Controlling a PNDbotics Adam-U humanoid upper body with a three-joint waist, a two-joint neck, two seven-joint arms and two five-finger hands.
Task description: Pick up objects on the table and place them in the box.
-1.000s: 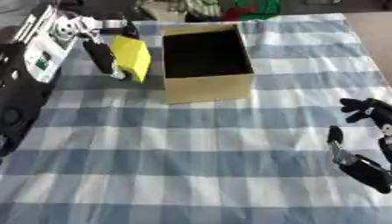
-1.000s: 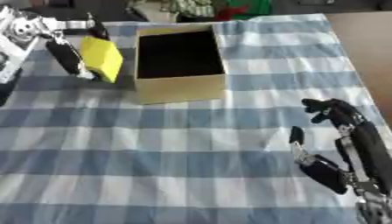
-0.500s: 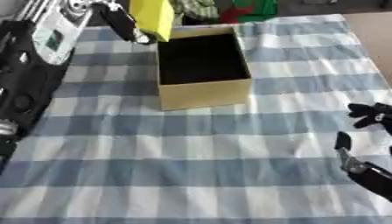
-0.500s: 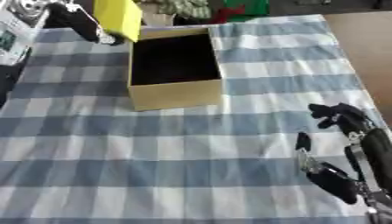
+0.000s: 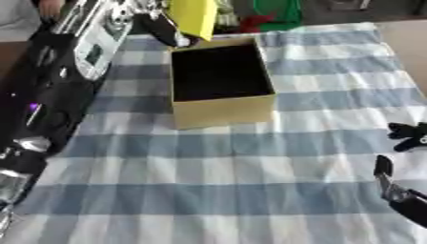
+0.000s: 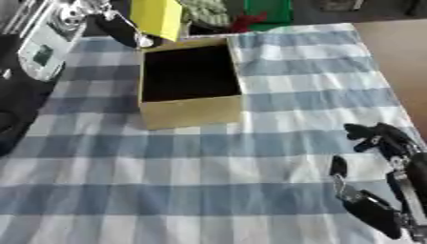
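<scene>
**Operator:** Blue-and-white checked cloth [image 5: 250, 162] covers the table; what am I holding?

**Guide:** Your left hand [image 5: 160, 29] pinches a chunky yellow rigid-looking block [image 5: 193, 16], probably light, above the open tan cardboard box [image 5: 223, 101]'s far rim. Keep gripping its side faces. Your right hand [image 6: 380, 143] rests idle, fingers relaxed.

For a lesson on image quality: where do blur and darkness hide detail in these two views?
Left eye view: the box interior is black, its floor unreadable; the left hand is smeared beside the yellow object. Right eye view: the right hand shows soft-edged at the lower right.
</scene>
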